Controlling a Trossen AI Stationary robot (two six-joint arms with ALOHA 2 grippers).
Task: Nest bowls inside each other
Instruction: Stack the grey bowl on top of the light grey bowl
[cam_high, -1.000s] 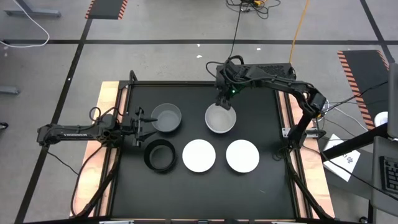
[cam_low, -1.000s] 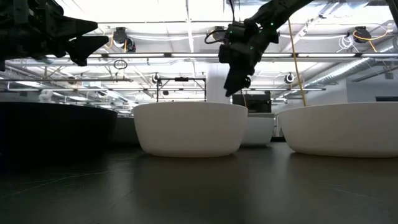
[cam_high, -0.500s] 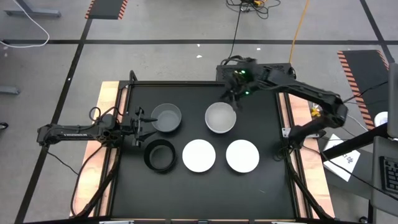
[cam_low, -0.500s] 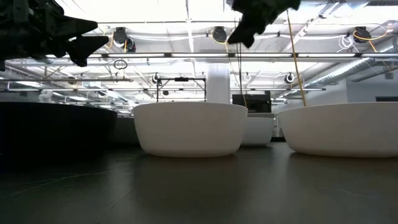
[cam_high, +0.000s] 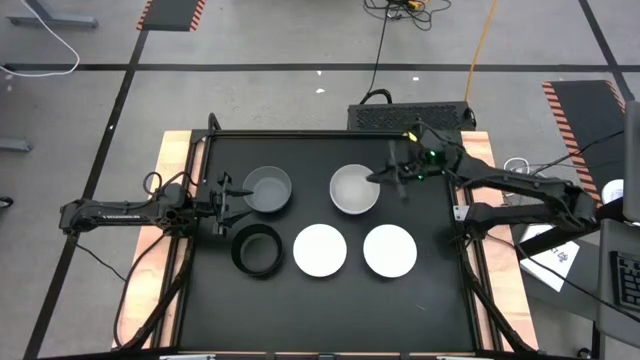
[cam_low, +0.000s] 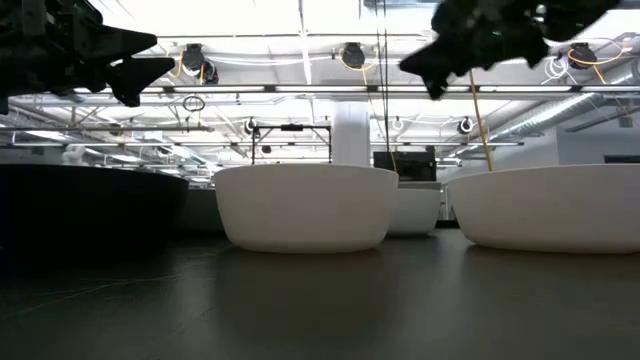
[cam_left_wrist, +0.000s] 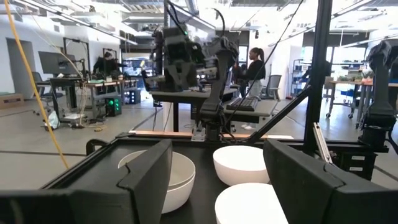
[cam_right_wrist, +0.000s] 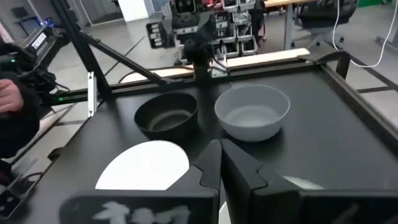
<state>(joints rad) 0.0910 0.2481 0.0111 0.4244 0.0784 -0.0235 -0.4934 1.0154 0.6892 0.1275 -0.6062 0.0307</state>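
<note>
Six bowls are on the black table. At the far side are a grey bowl (cam_high: 268, 188) and a pale bowl nested inside (cam_high: 354, 189) another bowl. Along the near side stand a black bowl (cam_high: 257, 249) and two white bowls (cam_high: 320, 249) (cam_high: 390, 250). My right gripper (cam_high: 378, 178) (cam_right_wrist: 217, 155) is shut and hangs in the air over the right rim of the nested pale bowl, touching nothing. My left gripper (cam_high: 228, 195) (cam_left_wrist: 217, 180) stands open just left of the grey bowl, raised off the table.
Raised wooden rails (cam_high: 178, 200) border the table's left and right sides. A dark box (cam_high: 410, 115) sits just beyond the far edge. Bare table lies in front of the near row of bowls (cam_high: 320, 310). A person shows in the room beyond the table (cam_left_wrist: 255, 62).
My right gripper has risen from the far rim of the nested pale bowl, swung toward the table's right edge, turned its fingers level, and shut on nothing. The bowls have stayed where they were.
</note>
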